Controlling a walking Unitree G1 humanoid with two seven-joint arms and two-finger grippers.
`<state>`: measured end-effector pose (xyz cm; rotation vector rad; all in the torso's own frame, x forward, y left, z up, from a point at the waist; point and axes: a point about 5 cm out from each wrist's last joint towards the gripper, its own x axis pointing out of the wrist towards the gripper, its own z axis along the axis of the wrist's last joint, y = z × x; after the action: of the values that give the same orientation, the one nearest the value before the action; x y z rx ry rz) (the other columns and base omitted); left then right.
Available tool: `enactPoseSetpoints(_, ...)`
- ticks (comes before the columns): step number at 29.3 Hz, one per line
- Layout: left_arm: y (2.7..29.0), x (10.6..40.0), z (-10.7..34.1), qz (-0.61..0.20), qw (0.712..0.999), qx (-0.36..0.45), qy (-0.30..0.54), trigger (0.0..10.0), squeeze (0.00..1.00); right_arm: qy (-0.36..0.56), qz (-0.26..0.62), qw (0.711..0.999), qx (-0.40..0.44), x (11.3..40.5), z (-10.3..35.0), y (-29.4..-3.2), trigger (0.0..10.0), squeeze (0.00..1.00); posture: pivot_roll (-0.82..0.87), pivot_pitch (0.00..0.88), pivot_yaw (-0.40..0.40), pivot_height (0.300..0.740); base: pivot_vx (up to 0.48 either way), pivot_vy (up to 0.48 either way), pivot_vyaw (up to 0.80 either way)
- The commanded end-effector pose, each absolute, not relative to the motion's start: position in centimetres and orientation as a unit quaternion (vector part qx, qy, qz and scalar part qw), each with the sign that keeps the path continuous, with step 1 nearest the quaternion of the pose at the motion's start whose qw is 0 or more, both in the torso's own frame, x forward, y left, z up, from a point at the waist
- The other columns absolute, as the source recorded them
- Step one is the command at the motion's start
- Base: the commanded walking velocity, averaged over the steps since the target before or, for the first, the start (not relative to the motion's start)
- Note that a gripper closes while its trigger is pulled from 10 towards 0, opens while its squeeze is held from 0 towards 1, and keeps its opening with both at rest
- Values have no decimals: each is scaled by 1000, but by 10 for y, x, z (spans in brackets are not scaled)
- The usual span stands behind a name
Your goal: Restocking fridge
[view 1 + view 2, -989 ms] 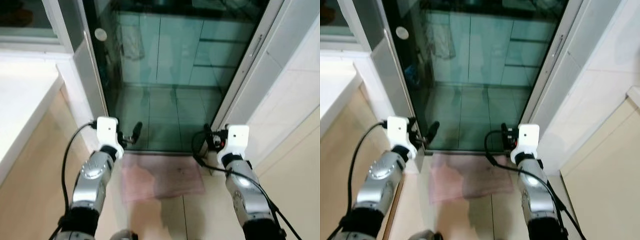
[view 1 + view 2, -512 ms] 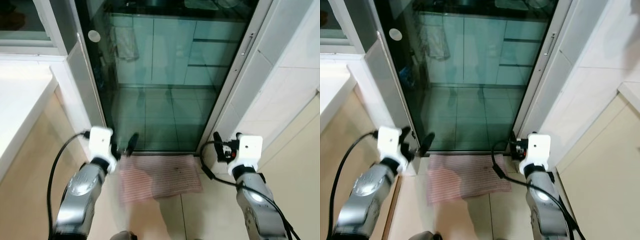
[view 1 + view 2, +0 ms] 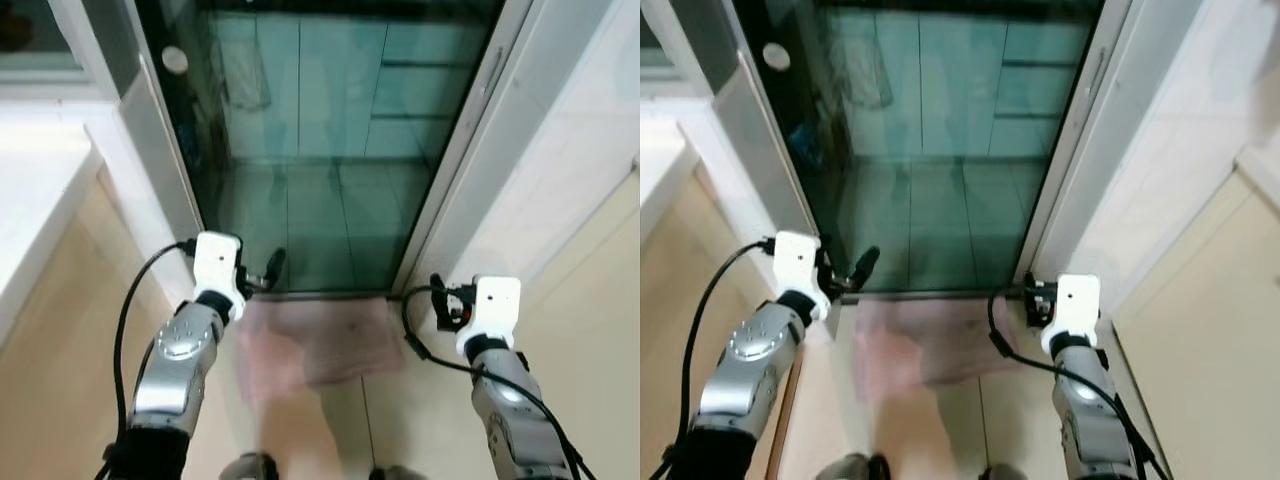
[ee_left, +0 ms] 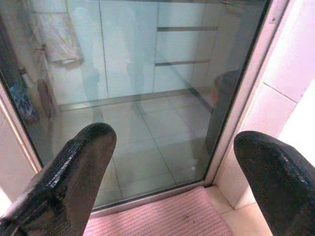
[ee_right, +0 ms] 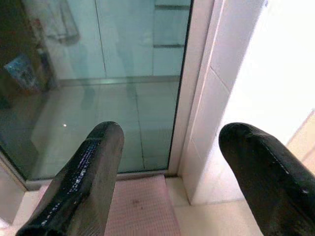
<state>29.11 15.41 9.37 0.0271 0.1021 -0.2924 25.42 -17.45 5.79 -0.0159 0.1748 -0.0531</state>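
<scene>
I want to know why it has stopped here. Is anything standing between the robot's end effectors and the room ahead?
Yes. A glass door stands across the way just beyond the pink mat. Both the left end effector and the right end effector are open and empty, short of it.

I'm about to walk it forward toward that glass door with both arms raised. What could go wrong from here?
The glass door looks shut right ahead; the left tool is raised close before it, open and empty, so another step could knock its fingers into the pane. The pink mat lies on the tiled floor at the threshold, under the robot's path; it could slide or bunch underfoot. The right tool hangs near the door frame and might clip it.
</scene>
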Motion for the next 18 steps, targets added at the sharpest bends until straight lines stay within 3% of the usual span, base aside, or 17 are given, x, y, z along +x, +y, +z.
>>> enactPoseSetpoints(1,154,290,90,-144,988,14,54,10000,0,90,-31,995,-11,255,56,-175,10000,0,-29,0,-1,740,-405,0,0)
enactPoseSetpoints(18,151,290,90,-143,989,23,41,10000,0,96,-26,995,-16,264,52,-176,10000,0,-23,0,-5,740,-403,0,0)
